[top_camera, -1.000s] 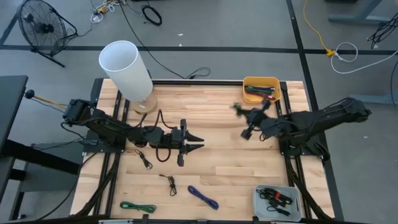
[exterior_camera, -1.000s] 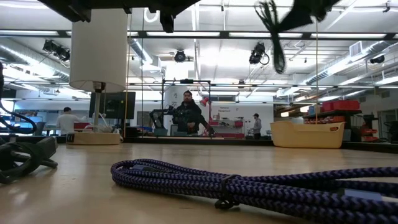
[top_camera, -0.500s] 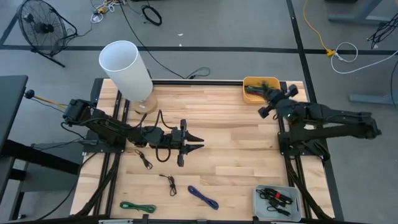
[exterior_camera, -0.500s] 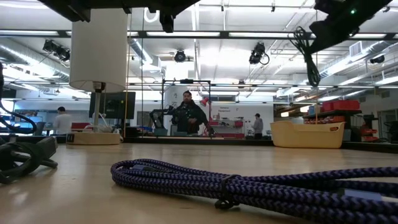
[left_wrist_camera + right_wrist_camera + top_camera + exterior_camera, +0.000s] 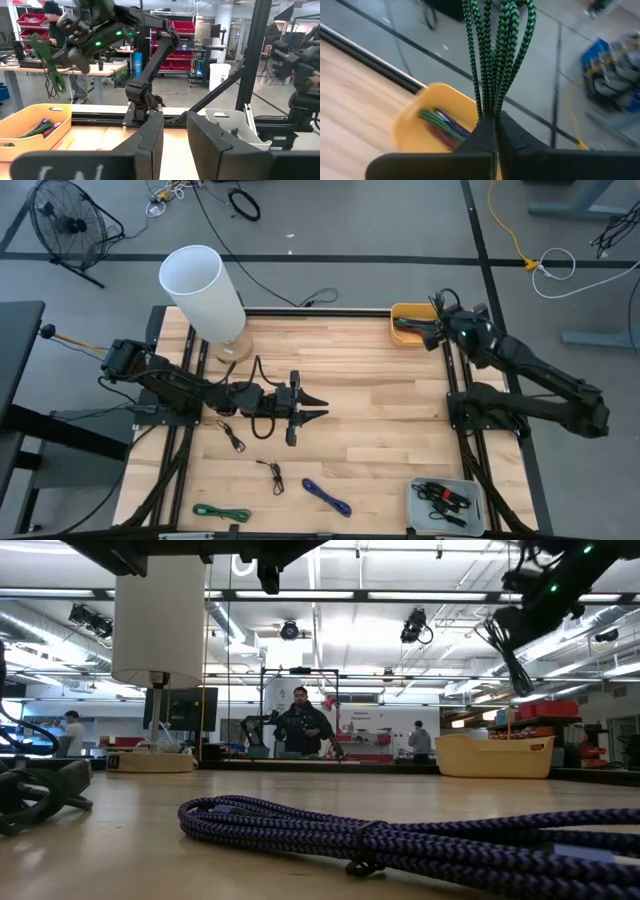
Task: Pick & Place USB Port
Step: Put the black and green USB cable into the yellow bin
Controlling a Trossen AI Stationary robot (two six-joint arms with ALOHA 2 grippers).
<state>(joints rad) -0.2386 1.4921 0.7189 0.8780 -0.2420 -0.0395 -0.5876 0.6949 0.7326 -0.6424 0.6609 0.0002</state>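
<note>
Hovering above the yellow bin (image 5: 405,313) at the table's (image 5: 370,430) far right corner, the right gripper (image 5: 491,125) pinches a green cable (image 5: 495,55), loops dangling. More cables lie in that bin. Left gripper (image 5: 318,409) waits mid-table, fingers (image 5: 150,142) narrowly parted, holding nothing. 1 purple cable (image 5: 327,497) lies near the front edge.

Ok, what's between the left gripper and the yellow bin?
In the high view, only bare wooden table lies between the left gripper and the yellow bin. The right gripper holds a green braided cable above that bin.
</note>
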